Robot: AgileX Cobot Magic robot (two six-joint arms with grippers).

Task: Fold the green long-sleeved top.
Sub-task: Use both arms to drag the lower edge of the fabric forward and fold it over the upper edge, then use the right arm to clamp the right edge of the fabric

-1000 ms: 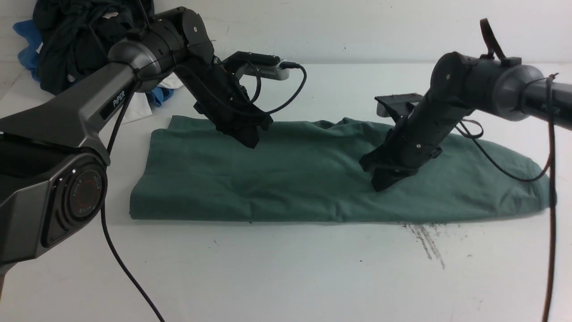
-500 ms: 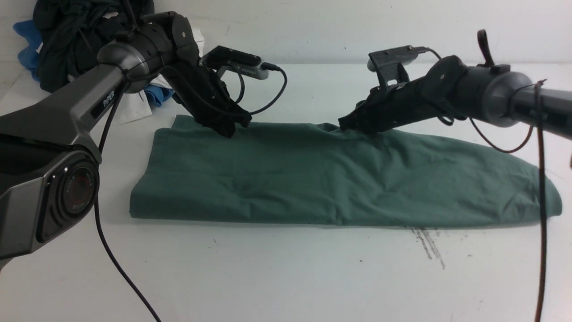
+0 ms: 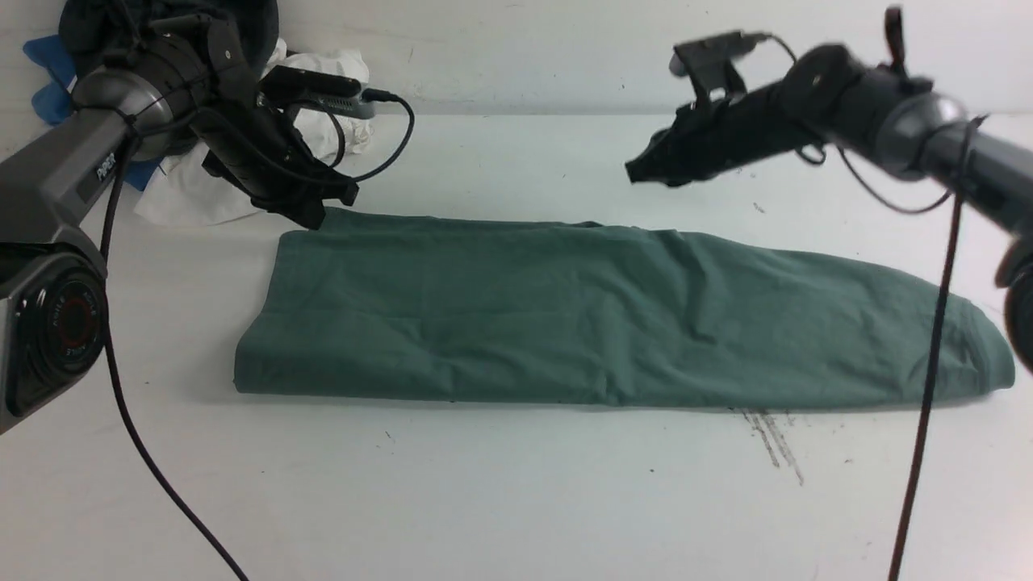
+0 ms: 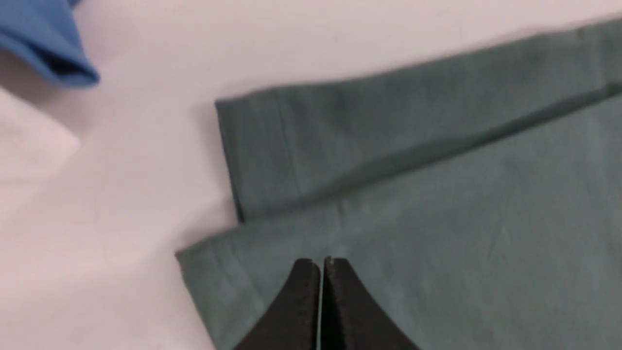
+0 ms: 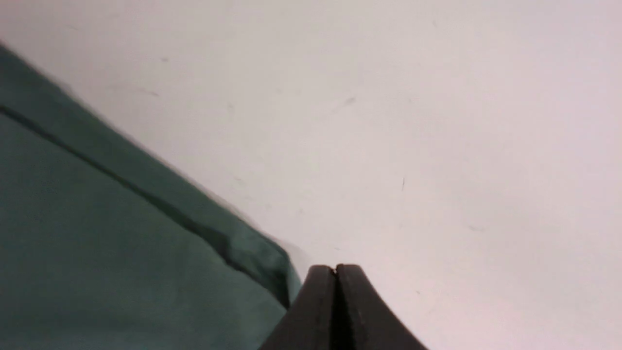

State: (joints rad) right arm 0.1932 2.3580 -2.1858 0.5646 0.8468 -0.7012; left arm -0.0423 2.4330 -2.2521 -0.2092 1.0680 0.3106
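Observation:
The green long-sleeved top (image 3: 581, 315) lies folded into a long flat band across the white table, its sleeves, neck tag and logo hidden. My left gripper (image 3: 311, 216) is shut and empty, just above the top's far left corner. The left wrist view shows its closed tips (image 4: 318, 265) over the green cloth (image 4: 437, 204) near a folded edge. My right gripper (image 3: 637, 173) is shut and empty, raised above the table behind the top's far edge. The right wrist view shows its closed tips (image 5: 335, 270) over bare table beside the cloth's edge (image 5: 121, 233).
A pile of black (image 3: 105, 24), blue (image 3: 40, 64) and white (image 3: 242, 186) garments sits at the far left corner, close behind my left arm. Dark scuff marks (image 3: 771, 436) lie on the table in front of the top. A blue cloth shows in the left wrist view (image 4: 43, 43).
The right gripper has lifted off the top, and both have drawn back: the left toward the far left corner, the right up and behind the far edge. The top has settled flatter.

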